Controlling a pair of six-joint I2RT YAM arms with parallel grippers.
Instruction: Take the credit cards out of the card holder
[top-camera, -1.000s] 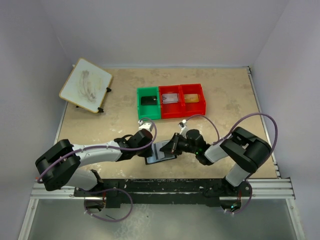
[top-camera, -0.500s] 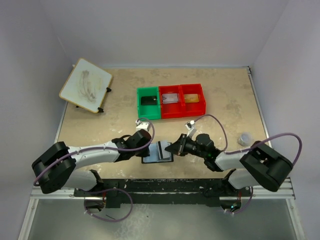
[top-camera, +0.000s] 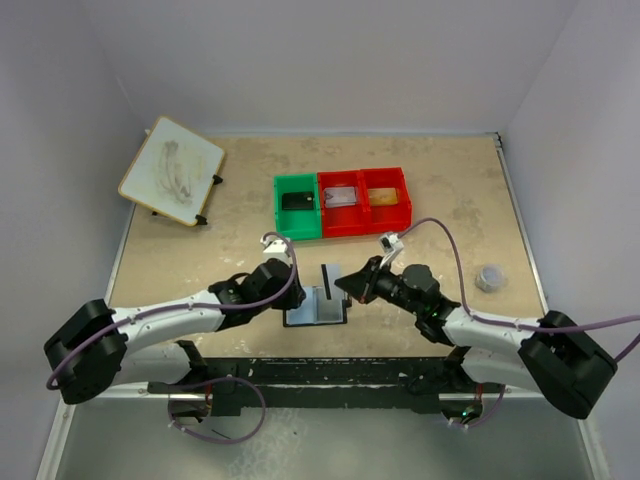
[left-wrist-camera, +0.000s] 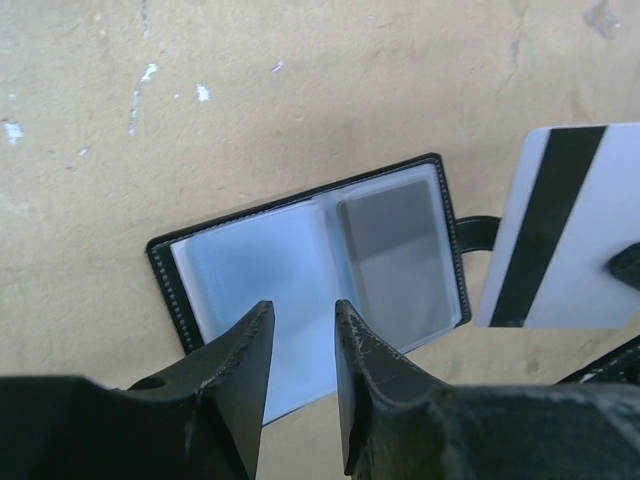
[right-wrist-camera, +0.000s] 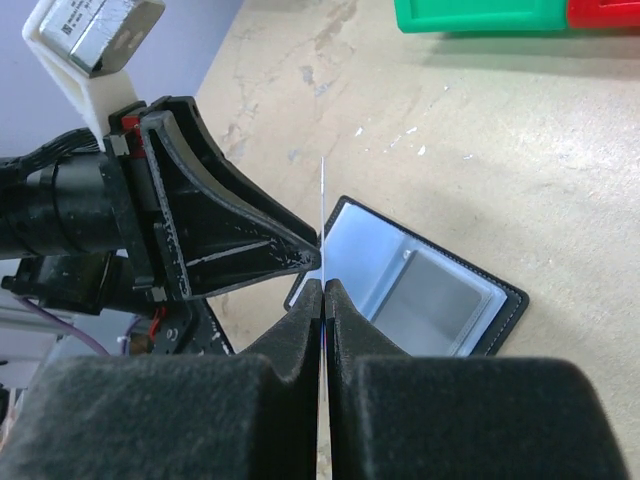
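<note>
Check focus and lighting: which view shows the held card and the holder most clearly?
Left wrist: card holder and striped card sharp, left tool blurred up close. Right wrist: card edge-on, a thin line in the soft-focus right tool. Top external: even light, faint shadows, everything small.

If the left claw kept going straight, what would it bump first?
Probably the card holder lying open, on its paler page; how far the left gripper is from it is unclear.
</note>
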